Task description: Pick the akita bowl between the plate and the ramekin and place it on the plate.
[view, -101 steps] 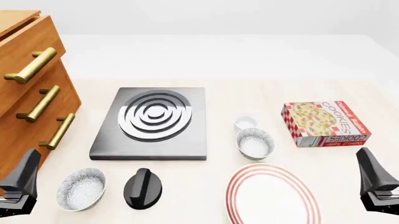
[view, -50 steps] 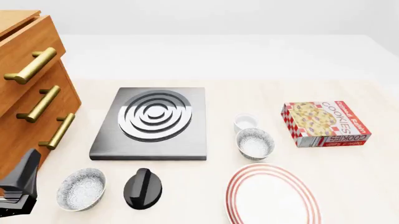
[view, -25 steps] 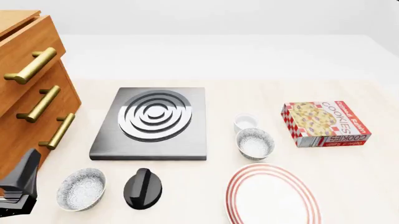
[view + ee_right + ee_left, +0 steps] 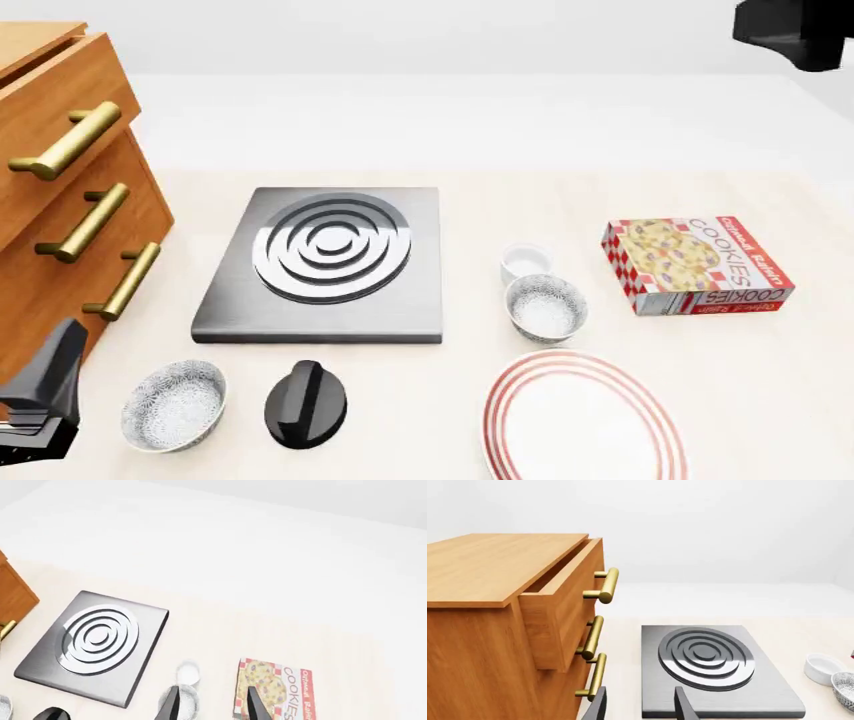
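Observation:
The akita bowl, speckled grey, sits between the small white ramekin and the red-ringed plate at the front right. My right gripper hangs high above the table, open and empty. Past its fingers, far below, are the akita bowl and the ramekin. In the front view only a dark part of the right arm shows at the top right corner. My left gripper is open and empty, low at the front left, with the ramekin at the edge of its view.
A second speckled bowl and a black knob lie at the front left. A grey stove plate sits mid-table. A wooden drawer cabinet with brass handles stands at the left. A cookies box lies right of the ramekin.
The right arm left the front right corner of the front view, was out of sight, and now shows at the top right corner. The left arm and all objects stayed put.

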Tool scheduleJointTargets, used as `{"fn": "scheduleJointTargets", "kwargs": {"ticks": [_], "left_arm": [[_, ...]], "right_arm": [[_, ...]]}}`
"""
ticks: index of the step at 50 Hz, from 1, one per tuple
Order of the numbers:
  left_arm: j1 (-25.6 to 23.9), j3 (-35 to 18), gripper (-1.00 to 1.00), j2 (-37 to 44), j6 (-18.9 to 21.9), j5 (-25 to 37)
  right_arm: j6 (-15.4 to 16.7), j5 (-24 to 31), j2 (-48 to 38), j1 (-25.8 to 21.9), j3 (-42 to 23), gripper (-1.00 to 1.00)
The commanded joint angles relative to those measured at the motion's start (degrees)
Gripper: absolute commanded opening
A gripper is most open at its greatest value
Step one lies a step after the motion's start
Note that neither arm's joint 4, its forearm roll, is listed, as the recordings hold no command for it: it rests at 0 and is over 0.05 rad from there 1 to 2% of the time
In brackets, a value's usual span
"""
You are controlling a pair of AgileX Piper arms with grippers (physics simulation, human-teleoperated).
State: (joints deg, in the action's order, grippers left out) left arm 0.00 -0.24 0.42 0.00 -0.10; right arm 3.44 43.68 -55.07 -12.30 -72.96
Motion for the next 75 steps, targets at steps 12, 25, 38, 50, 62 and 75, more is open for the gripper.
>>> {"fn": "scheduleJointTargets", "kwargs": {"ticks": [12, 25, 38, 50, 62, 75], "left_arm": [[0.0, 0.0, 1.00, 0.0, 0.0, 0.0], [0.0, 0.0, 1.00, 0.0, 0.0, 0.0], [0.0, 0.0, 1.00, 0.0, 0.0, 0.0], [0.0, 0.0, 1.00, 0.0, 0.0, 0.0], [0.0, 0.0, 1.00, 0.0, 0.0, 0.0], [0.0, 0.0, 1.00, 0.0, 0.0, 0.0]], "right_arm": [[-3.1, -0.1, -10.4, 1.5, 6.1, 1.00], [-4.0, -0.4, -12.9, 1.7, 8.6, 1.00], [-6.8, -3.3, -17.0, 1.2, 10.7, 1.00], [-8.8, -6.3, -19.3, 0.2, 12.8, 1.00], [-10.6, -9.4, -20.7, 0.0, 15.4, 1.00], [-12.0, -12.5, -21.8, 1.2, 17.2, 1.00]]}}
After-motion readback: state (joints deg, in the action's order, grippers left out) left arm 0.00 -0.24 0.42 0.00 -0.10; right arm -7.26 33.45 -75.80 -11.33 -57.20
